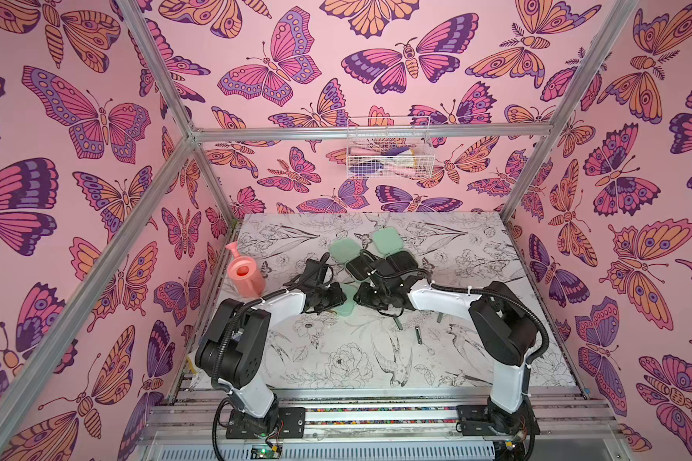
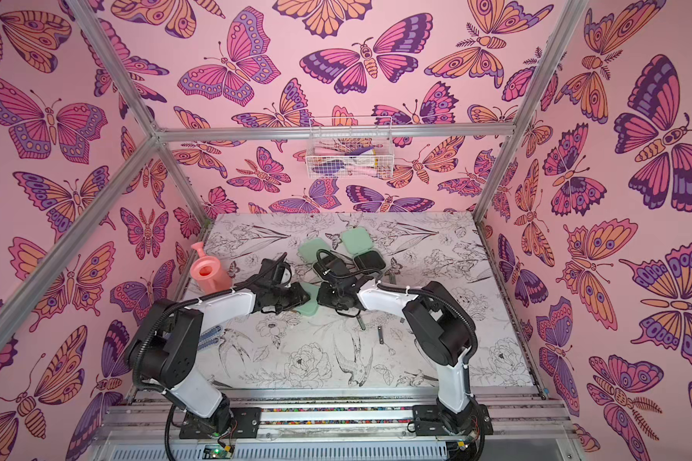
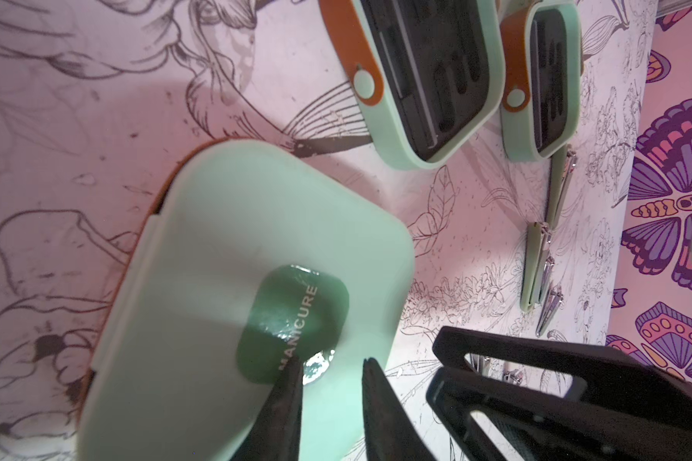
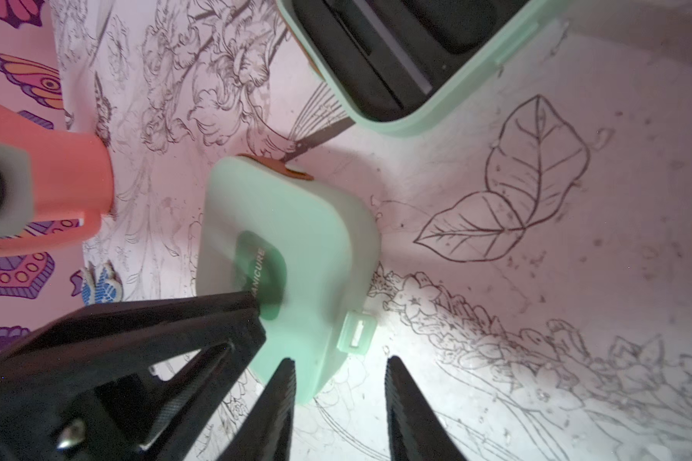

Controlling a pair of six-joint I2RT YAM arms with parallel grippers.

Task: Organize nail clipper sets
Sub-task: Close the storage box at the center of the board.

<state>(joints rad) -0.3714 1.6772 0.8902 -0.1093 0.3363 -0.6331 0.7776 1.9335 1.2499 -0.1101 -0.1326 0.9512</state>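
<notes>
One mint-green nail clipper case lies closed at mid-table between both arms. My left gripper rests on its lid by the dark oval mark, jaws slightly open with only the lid showing between them. My right gripper is open at the case's edge, beside its small clasp, one finger overlapping the rim. Behind, two more cases lie open, black inside. Loose grey clippers lie on the table to the right.
A pink watering can stands at the table's left, close to the left arm. A white wire basket hangs on the back wall. A blue-and-white item lies near the left arm's base.
</notes>
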